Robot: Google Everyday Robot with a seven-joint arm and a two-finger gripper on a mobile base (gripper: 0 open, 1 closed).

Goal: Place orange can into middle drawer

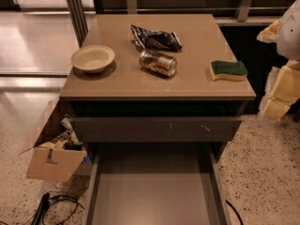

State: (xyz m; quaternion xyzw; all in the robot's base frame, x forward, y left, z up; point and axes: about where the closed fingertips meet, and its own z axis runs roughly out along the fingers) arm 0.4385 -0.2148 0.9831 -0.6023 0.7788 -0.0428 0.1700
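The orange can (158, 63), shiny and coppery, lies on its side near the middle of the cabinet top (197, 86). The middle drawer (152, 191) is pulled out below, a wide shallow grey-brown tray with a plain floor and nothing in it. My gripper (277, 95) shows as pale yellowish blocks at the right edge of the view, beside the cabinet's right side and well right of the can. It holds nothing that I can see.
A dark blue foil snack bag (154, 38) lies just behind the can. A pale bowl (92, 58) sits at the left, a green-and-yellow sponge (228, 70) at the right. The closed top drawer front (154, 129) has pale scratches. An open cardboard box (52, 146) and cables (51, 205) are on the floor left.
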